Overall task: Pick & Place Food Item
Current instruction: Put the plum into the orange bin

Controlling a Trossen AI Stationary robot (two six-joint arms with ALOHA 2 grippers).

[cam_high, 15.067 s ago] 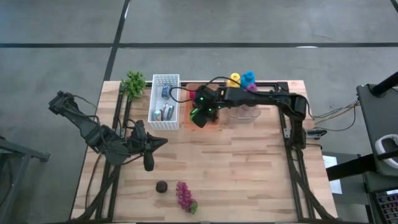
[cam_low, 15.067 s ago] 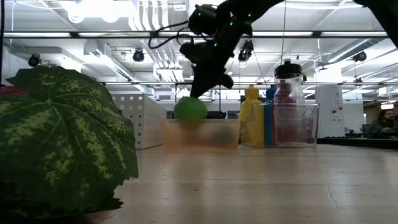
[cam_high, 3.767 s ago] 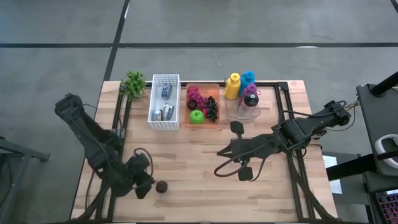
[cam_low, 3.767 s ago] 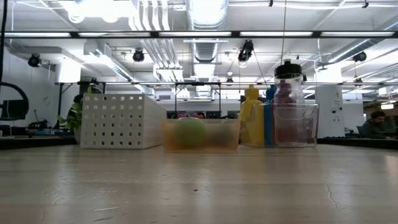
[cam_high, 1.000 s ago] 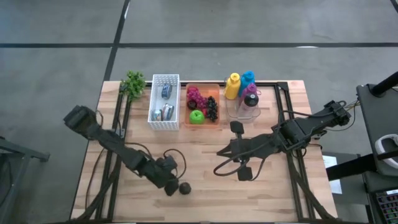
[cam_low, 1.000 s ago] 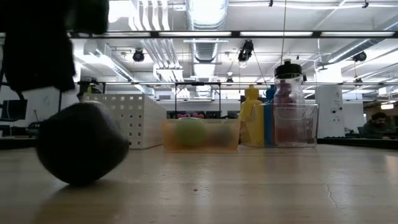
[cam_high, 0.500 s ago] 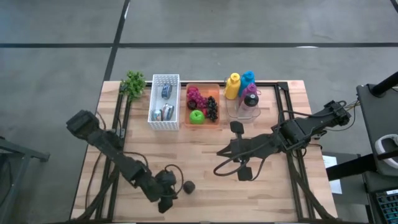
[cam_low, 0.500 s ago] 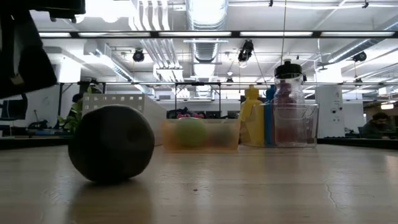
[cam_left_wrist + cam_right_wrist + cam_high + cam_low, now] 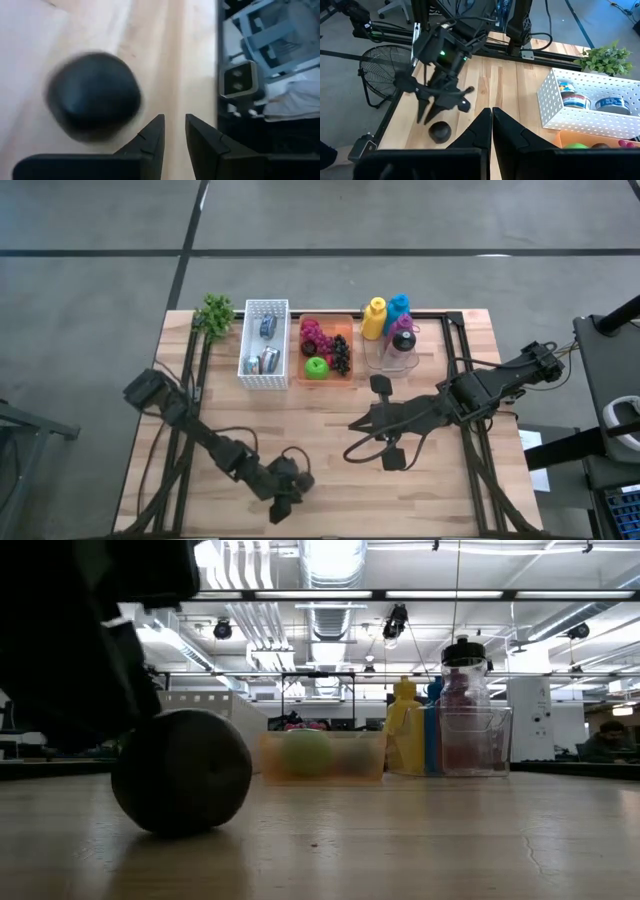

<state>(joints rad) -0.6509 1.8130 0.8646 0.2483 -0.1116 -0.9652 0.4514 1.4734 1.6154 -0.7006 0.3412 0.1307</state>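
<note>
Hovering at desk (image 9: 330,430) front edge: left end effector (image 9: 172,131), fingers slightly parted, grasping nothing. Dark round food item (image 9: 93,93) resting on desk just beside fingertips, not between them. Right end effector (image 9: 491,117) clenched, empty, parked mid-desk

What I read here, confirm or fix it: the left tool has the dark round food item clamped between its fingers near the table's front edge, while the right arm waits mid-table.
One thing is wrong: the left tool is not clamped on the dark round food item. The left wrist view shows the item lying on the table beside the fingers, with nothing between them. The rest stands: near the front edge, right arm waiting mid-table.
</note>
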